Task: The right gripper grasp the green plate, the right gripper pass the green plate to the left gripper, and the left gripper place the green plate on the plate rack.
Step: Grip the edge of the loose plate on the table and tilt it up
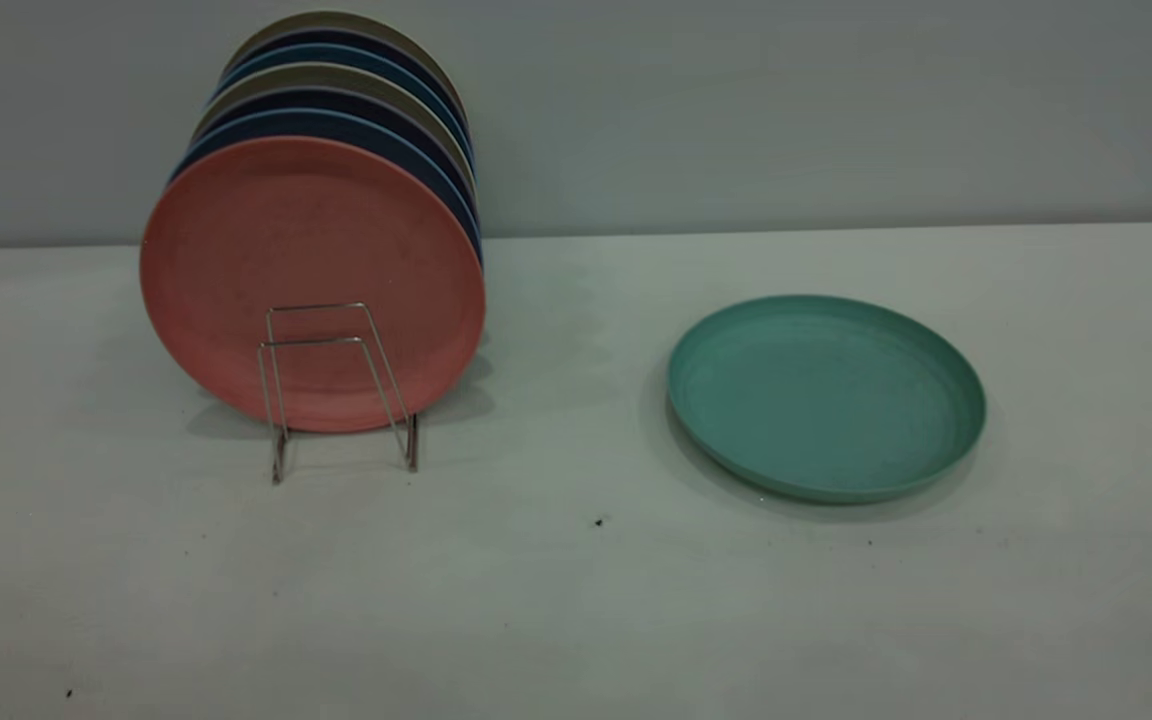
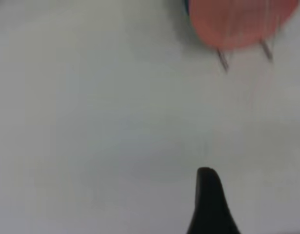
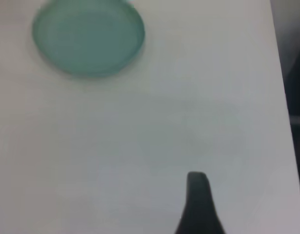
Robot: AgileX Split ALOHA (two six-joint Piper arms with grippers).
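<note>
The green plate (image 1: 826, 395) lies flat on the white table, right of centre, with nothing touching it. The plate rack (image 1: 336, 390) stands at the left, its two front wire loops free in front of an upright salmon-pink plate (image 1: 311, 250). Neither arm shows in the exterior view. In the right wrist view a dark part of the right gripper (image 3: 197, 200) hangs over bare table, well away from the green plate (image 3: 89, 38). In the left wrist view a dark part of the left gripper (image 2: 210, 200) hangs over bare table, with the plate rack's wires (image 2: 223, 61) and the pink plate (image 2: 242, 22) farther off.
Behind the pink plate, several dark blue and olive plates (image 1: 336, 110) stand packed in the rack. A grey wall (image 1: 836, 110) runs behind the table. The table's edge (image 3: 281, 97) shows in the right wrist view, with dark space beyond it.
</note>
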